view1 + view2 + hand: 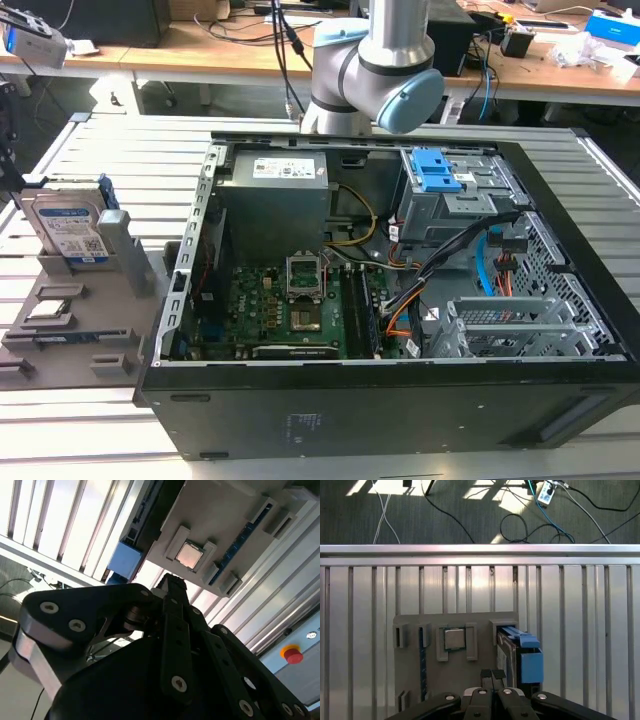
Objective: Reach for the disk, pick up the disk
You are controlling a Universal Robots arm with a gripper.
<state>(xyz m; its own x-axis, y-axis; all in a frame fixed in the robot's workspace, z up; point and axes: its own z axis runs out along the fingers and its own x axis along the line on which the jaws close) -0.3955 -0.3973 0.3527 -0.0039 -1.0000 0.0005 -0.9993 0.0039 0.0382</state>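
The disk stands on edge in a grey holder on the slatted table, at the exterior view's left. It is silver-grey with a white-and-blue label and a blue carrier. In the first wrist view I look down on the disk's blue carrier edge, slotted into the holder. My gripper hangs above the holder, shut with nothing in it, its black fingertips a little to one side of the disk and apart from it. In the second wrist view the gripper points at the holder, with the blue carrier beside it.
An open computer case sits in the middle of the table, beside the holder. A square chip lies in another holder slot. A red stop button sits on the table edge. Cables trail on the floor beyond the table.
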